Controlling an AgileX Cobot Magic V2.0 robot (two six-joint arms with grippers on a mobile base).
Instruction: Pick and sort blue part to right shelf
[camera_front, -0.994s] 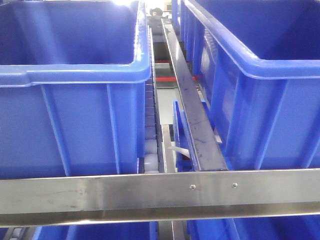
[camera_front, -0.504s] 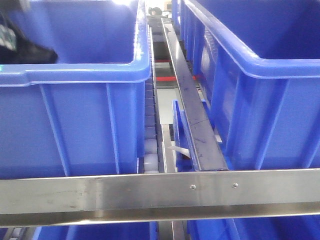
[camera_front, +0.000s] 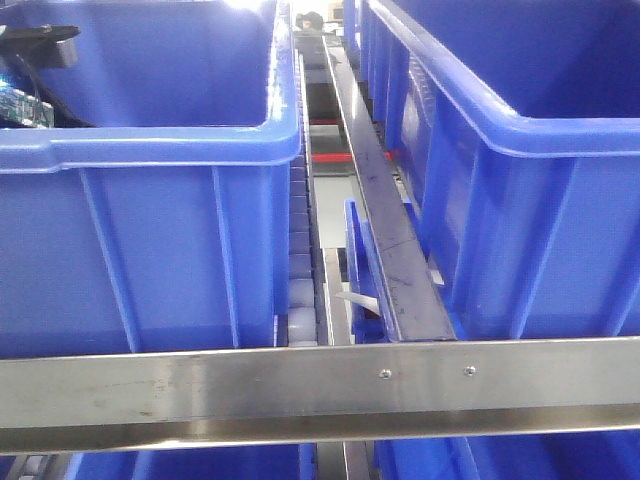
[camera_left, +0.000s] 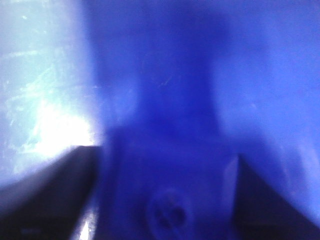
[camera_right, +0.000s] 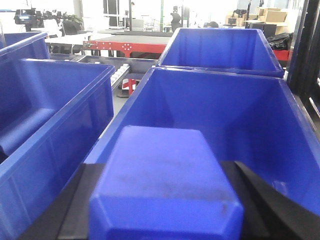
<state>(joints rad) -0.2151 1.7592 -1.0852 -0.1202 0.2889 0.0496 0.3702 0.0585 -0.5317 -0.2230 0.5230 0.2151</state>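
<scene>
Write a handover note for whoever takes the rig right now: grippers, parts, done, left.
The right gripper is shut on a blue part, held at an open blue bin on the right shelf.
The left gripper: the wrist view is blurred. A blue shape sits between its fingers, but the grip can't be confirmed. The front view shows that arm at the left-hand bin.
Done: one blue part is in hand at the shelf.
Left: release it into the bin, then check the left gripper before moving it.
</scene>
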